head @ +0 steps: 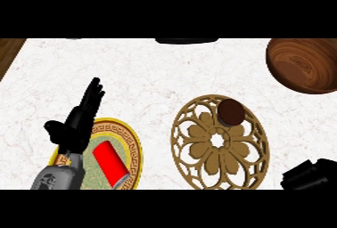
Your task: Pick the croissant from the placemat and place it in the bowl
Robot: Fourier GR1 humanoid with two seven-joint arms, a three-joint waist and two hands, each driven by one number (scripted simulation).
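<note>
While fingers stand straight, left hand [77, 119] open, holding nothing.

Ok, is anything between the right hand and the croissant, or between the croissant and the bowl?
Nothing visible. Only the flat placemat lies between the right hand and the dark brown croissant, and bare counter between it and the bowl. The plate with the red can and the left hand sit off to the left.

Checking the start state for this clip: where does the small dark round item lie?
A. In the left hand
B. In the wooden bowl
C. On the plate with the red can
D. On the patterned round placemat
D: the dark round item lies on the placemat, near its upper edge.
</note>
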